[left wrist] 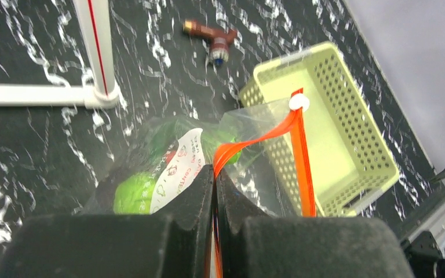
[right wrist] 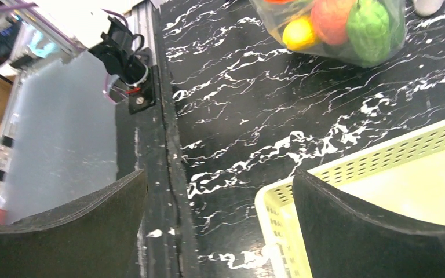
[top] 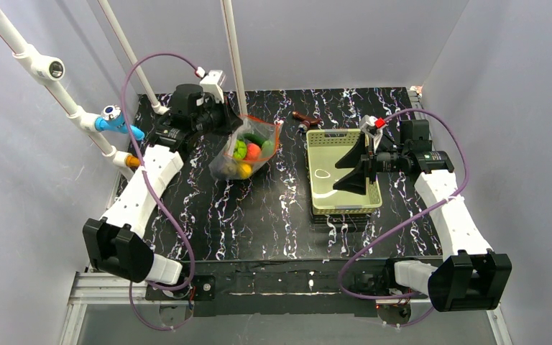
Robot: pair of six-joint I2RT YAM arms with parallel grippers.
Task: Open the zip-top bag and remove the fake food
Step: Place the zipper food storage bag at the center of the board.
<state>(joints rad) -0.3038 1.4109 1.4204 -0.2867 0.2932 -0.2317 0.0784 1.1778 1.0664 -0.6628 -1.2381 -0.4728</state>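
**1. Zip-top bag.** The zip-top bag (top: 248,149) hung over the far left-centre part of the table (top: 259,215), between the left gripper and the basket and apart from the basket. Its lower part hung clear of the table surface, and its zipper edge was raised. In the left wrist view, the red-orange zipper strip (left wrist: 255,142) ended at a white slider (left wrist: 299,102). From the slider, one run curved to the left gripper and a second run went straight down.

**2. Contents of the bag.** The fake food (top: 248,152) lay inside the clear plastic. The pieces visible were green, red-orange and yellow. The right wrist view showed a yellow piece, a red-orange piece and a green piece packed side by side at the bag's bottom. A white printed label faced the left wrist camera.

**3. Left gripper.** The left gripper (left wrist: 215,174) was clenched on the zipper strip, which was pinched between the two fingers.

**4. Basket.** The yellow-green perforated basket (top: 315,172) sat right of centre on the table.

**5. Right gripper.** The right gripper (top: 352,167) hung over the basket, with its fingers spread wide and grasping nothing. One finger was over the basket's interior and the other was outside the rim.

**6. Other items.** A brown object with a handle (top: 306,119) lay on the table beyond the basket. A white pipe frame (top: 233,54) stood at the table's far-left side, near the bag.
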